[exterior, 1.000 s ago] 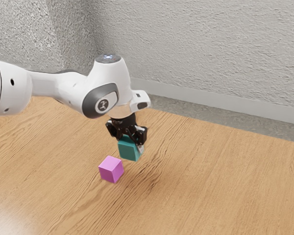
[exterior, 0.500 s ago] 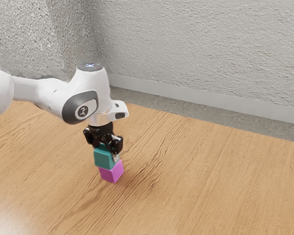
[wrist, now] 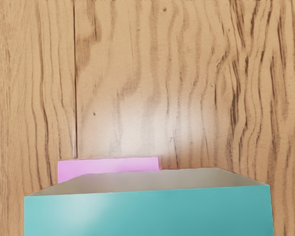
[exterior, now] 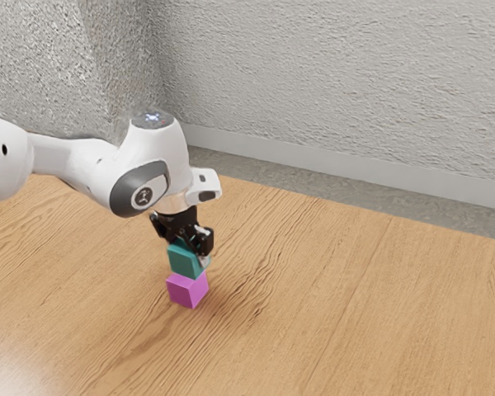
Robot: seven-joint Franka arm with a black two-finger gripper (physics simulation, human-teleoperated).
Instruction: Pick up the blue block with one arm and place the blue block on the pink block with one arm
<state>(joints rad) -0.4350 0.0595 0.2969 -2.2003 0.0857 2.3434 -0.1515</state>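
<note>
- Blue block, rendered in a teal shade, sits on top of the pink block. The two form a short stack on the wooden desk.
- The stack stands well in from the desk's far edge, toward the exterior view's left, with bare wood on every side.
- The gripper comes down from above. Its black fingers are clamped on the upper part of the blue block, one on each side.
- Reason for the hold: a grip high on the block leaves its lower faces free, so its underside can meet the pink block with no finger in between.
- The blue block appears turned a little against the pink block, so their edges do not line up exactly.
- In the wrist view, the blue block lies directly under the hand, and a strip of the pink block shows past its far edge. This suggests an offset between the two.
- Judgement: the placing step looks nearly complete, and releasing the block remains to be done.
- Risk: the offset overlap could let the upper block tip when the grip is released.
</note>
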